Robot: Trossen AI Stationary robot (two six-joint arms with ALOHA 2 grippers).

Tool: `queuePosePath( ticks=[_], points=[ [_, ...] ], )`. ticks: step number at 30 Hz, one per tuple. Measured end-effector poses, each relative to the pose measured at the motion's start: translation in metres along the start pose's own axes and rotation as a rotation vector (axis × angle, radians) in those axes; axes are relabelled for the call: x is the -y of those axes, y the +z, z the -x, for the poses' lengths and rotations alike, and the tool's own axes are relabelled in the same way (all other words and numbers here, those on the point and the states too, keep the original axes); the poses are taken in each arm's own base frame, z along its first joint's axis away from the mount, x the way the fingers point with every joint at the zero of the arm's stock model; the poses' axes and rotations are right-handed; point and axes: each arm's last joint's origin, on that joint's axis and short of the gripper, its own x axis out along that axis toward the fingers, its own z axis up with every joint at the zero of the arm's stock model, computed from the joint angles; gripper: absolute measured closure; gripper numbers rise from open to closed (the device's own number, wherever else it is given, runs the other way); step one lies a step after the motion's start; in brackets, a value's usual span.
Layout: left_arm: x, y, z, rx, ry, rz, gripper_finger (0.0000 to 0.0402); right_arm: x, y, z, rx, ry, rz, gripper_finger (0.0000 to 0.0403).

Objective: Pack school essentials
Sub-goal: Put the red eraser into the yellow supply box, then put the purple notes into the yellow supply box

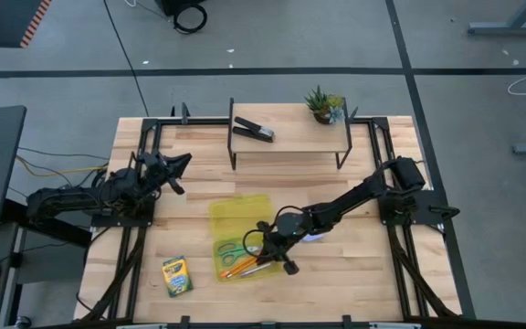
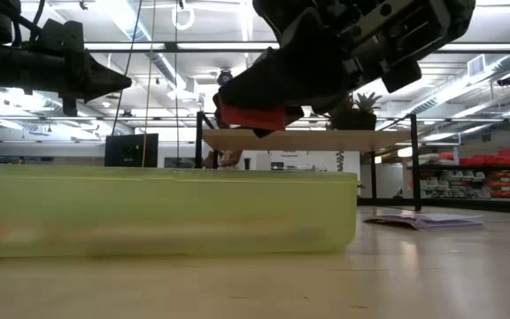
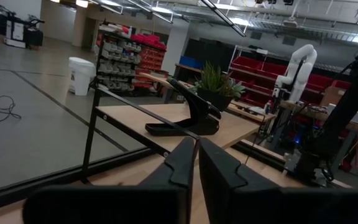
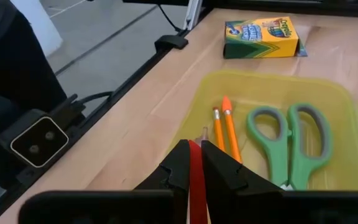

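My right gripper (image 1: 267, 252) hovers over the open yellow pencil case (image 1: 241, 219) and is shut on the tiny red block (image 4: 194, 179), also seen in the low view (image 2: 251, 116). Green-handled scissors (image 4: 291, 142) and two orange pencils (image 4: 225, 129) lie flat in the case's tray. The green-yellow crayon box (image 1: 177, 276) lies flat on the table beyond the case's near-left corner. The pale-blue note pad (image 2: 423, 219) lies on the table, partly under the right arm. My left gripper (image 1: 179, 168) is shut, raised at the table's left. My right gripper pinches the red block (image 4: 195, 163) between its two fingers, with the block's thin edge showing in the gap. The fingers slant down from the table's right. The block is lifted clear above the case's tray (image 2: 162, 213).
A raised wooden shelf (image 1: 290, 142) at the far edge carries the black stapler (image 1: 254, 129) and the small potted plant (image 1: 325, 105). Black frame rails (image 1: 140, 228) run along the table's left and right sides. Bare tabletop (image 1: 354, 274) lies near right.
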Motion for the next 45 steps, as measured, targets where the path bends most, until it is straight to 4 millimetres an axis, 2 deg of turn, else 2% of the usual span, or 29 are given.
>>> queuePosePath(
  ticks=[13, 21, 28, 34, 37, 40, 45],
  points=[
    [0.0, 0.0, 0.0, 0.0, 0.0, 0.0, 0.0363, 0.0, -0.007, -0.001, -0.053, 0.0, -0.008, 0.0364],
    [0.0, 0.0, 0.0, 0.0, 0.0, 0.0, 0.0374, 0.0, -0.011, -0.001, -0.095, -0.001, -0.031, 0.0332],
    [0.0, 0.0, 0.0, 0.0, 0.001, -0.001, 0.0365, 0.0, -0.01, 0.002, -0.101, 0.003, -0.056, 0.0316],
    [0.0, 0.0, 0.0, 0.0, 0.0, 0.0, 0.0365, 0.0, 0.01, 0.025, -0.127, -0.021, 0.005, 0.0315],
    [0.0, 0.0, 0.0, 0.0, 0.001, 0.0, 0.037, 0.003, 0.013, 0.039, -0.175, -0.036, 0.029, 0.0315],
    [0.0, 0.0, 0.0, 0.0, 0.0, 0.0, 0.0374, 0.006, 0.003, 0.054, -0.205, -0.055, 0.011, 0.0315],
    [0.0, 0.0, 0.0, 0.0, 0.0, 0.0, 0.0368, 0.009, -0.028, 0.081, -0.261, -0.094, -0.095, 0.0315]
  ],
)
